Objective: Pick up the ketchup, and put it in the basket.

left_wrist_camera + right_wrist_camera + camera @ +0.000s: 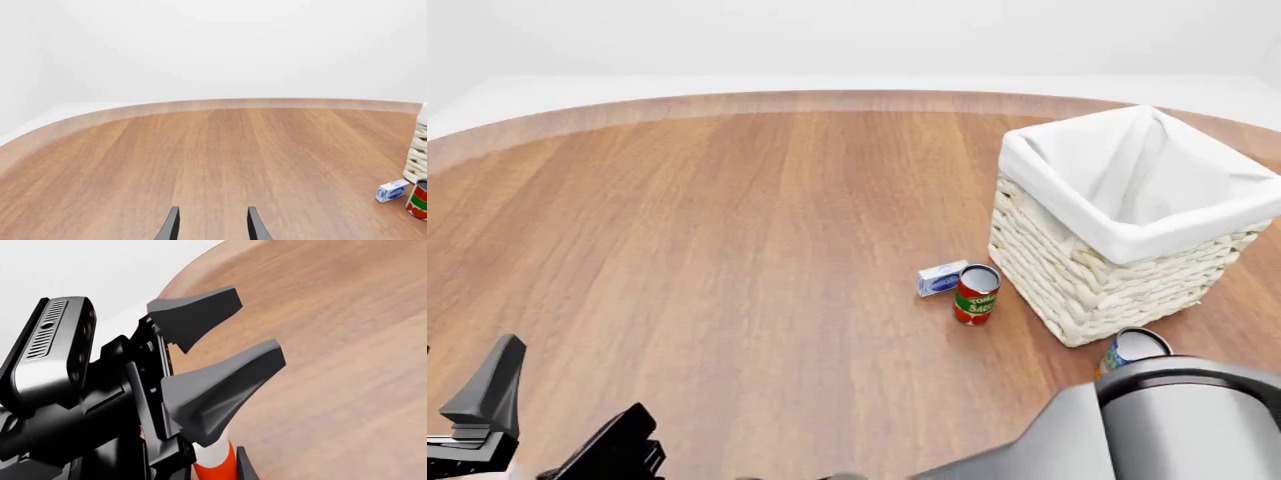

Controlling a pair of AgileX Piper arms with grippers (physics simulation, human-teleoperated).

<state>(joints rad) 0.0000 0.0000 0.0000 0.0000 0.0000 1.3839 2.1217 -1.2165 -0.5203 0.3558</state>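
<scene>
In the right wrist view, the ketchup (215, 464) shows red-and-white.

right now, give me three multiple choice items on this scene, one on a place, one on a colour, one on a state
1. Where is the tomato sauce can?
A. inside the basket
B. upright on the table, near the basket
C. between the left gripper's fingers

2. What colour is the basket's cloth liner?
A. white
B. blue
C. red

3. How is the left gripper?
A. shut on a can
B. shut on nothing
C. open, holding nothing

Answers:
1 B: the tomato sauce can stands on the table, just outside the wall of the basket.
2 A: the liner folded over the rim is white.
3 C: the left gripper shows its two fingers apart, with only bare wood between them.
</scene>
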